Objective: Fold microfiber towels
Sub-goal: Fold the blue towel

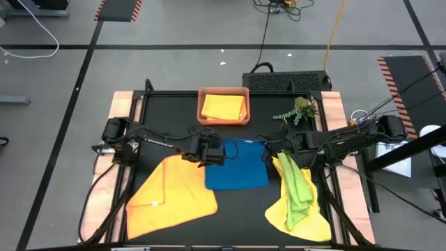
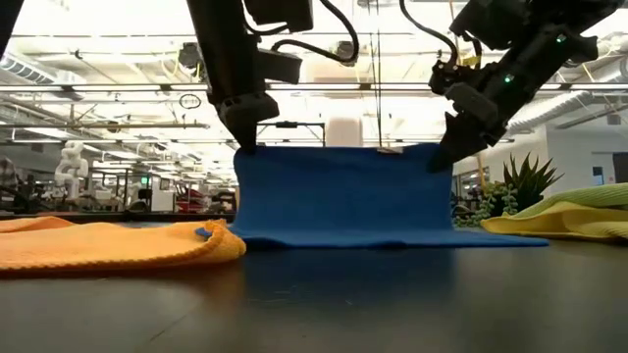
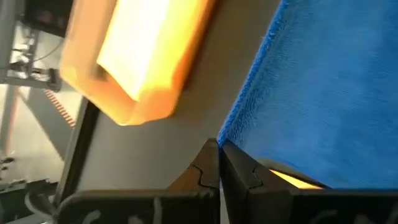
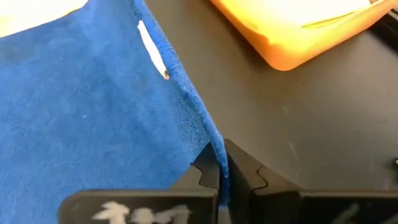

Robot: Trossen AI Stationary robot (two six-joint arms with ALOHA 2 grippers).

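Blue towel [image 2: 339,196] lifted, hanging upright, smooth.

Blue towel [image 1: 237,171] hangs upright, top corners pinched by left gripper [image 1: 209,155] and right gripper [image 1: 273,148]. Orange towel [image 1: 171,197] flat beside left gripper. Lime towel [image 1: 296,187] on yellow towel [image 1: 306,217], crumpled beside right gripper.

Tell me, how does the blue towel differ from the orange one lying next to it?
The blue towel is held up along one edge, a corner pinched in the left pincer and another in the right pincer; the orange towel lies loose, touched by neither. The blue one stands like a wall in the low view, while the orange one stays low and rumpled. Both rest on the black table.
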